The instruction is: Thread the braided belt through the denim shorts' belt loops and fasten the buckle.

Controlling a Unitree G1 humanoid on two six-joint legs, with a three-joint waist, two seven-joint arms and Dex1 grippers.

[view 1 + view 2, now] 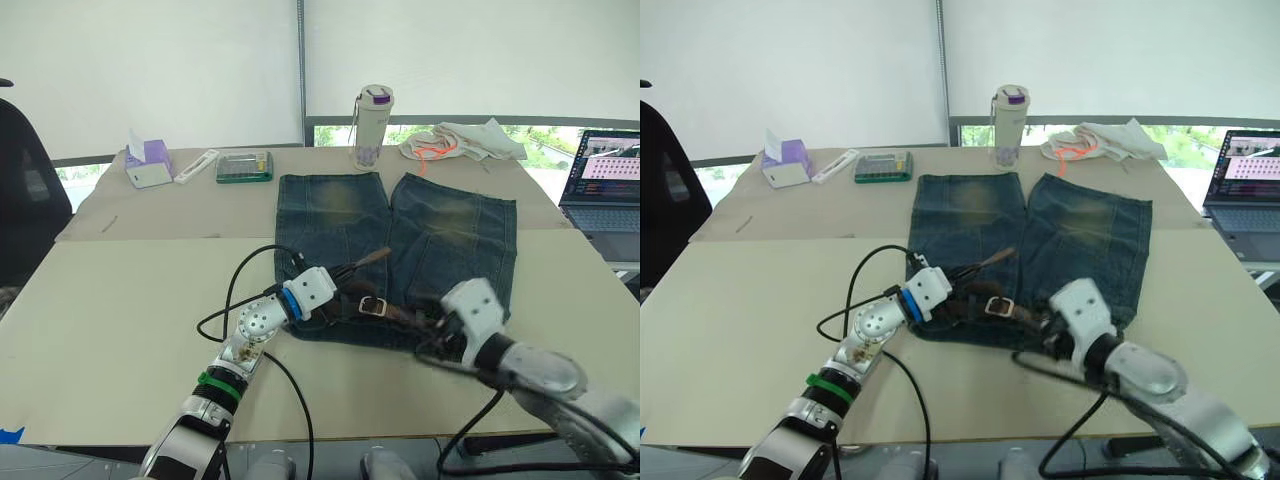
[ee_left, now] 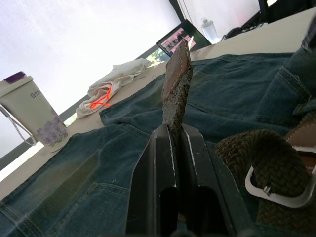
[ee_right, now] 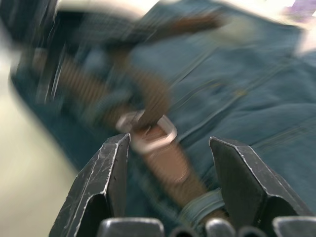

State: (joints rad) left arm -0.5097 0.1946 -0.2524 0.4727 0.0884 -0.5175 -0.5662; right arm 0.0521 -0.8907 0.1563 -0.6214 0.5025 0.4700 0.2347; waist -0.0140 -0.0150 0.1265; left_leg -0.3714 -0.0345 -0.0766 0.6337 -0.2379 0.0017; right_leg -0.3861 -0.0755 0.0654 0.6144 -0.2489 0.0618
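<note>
Faded blue denim shorts [image 1: 400, 250] lie flat on the tabletop [image 1: 120, 320], legs pointing away from the robot and the waistband on the near side, right under both grippers. The braided belt [image 1: 390, 312] runs along that waistband between the two grippers, its silver buckle [image 1: 372, 306] lying about midway between them on the denim.

The left gripper [image 2: 175, 148] has its black fingers pressed together on the belt's tapered tip, which sticks up and forward past the fingertips (the wrist view shows the brown braid squeezed between the pads). Just beside that gripper, on its right, a loop of belt passes through the buckle frame.

The right gripper [image 3: 170, 163] hovers close above the buckle end with its fingers about half open and nothing between them; the buckle and the leather strap end sit just ahead of its fingertips. Whether the belt passes under any belt loops is hard to tell from here.

Judging by this, the threading looks largely done and the fastening is in hand. The next move likely calls for the right gripper to close on the buckle end and steady it, while the left draws the tip through the frame.
</note>
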